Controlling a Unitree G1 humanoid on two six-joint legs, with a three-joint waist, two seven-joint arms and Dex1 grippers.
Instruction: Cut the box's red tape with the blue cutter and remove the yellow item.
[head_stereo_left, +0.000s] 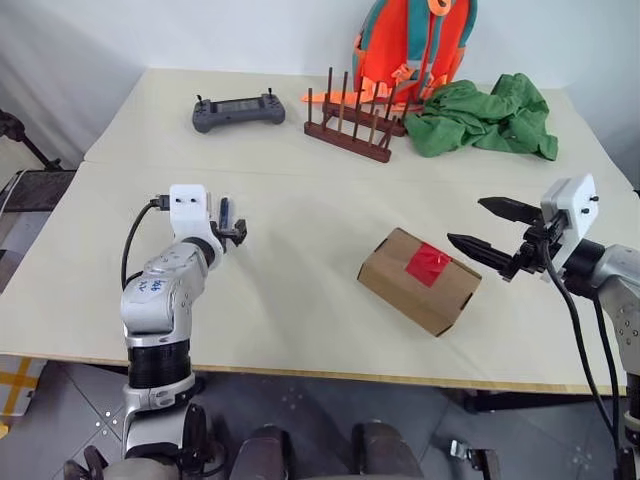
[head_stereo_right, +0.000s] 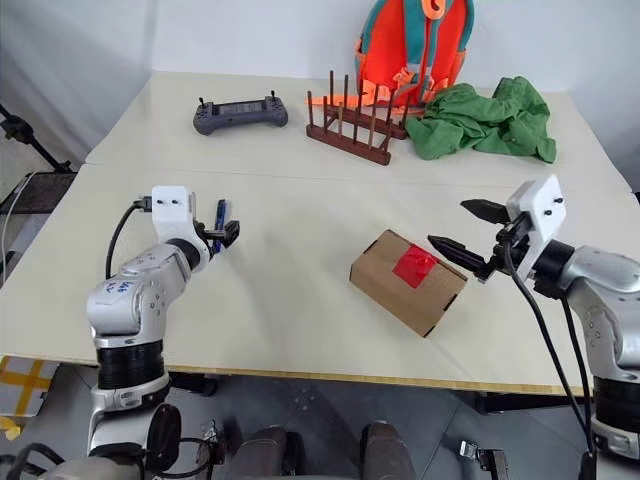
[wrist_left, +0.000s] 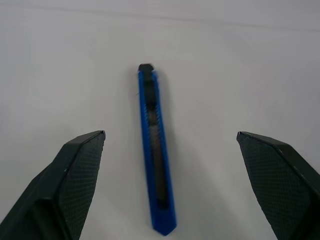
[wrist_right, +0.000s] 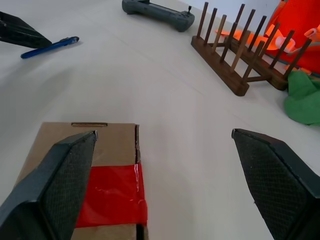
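Blue cutter (wrist_left: 156, 150): lay flat on table (head_stereo_left: 300, 260), at nine o'clock of the box (head_stereo_left: 420, 280), centred between wide-open, empty left gripper (wrist_left: 170, 185). Red tape (wrist_right: 112, 195): intact across box seam. Right gripper (wrist_right: 165, 185): wide open, empty, at box's three o'clock. Risk, judged: slim cutter could skid or roll from closing fingers. Left wrist view alone showed that alignment; head views alone showed spacing.

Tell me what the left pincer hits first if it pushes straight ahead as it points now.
Probably the slim blue pen-shaped cutter, lying on the pale tabletop between the open left pincer fingers, lengthwise along its line; depth is uncertain.
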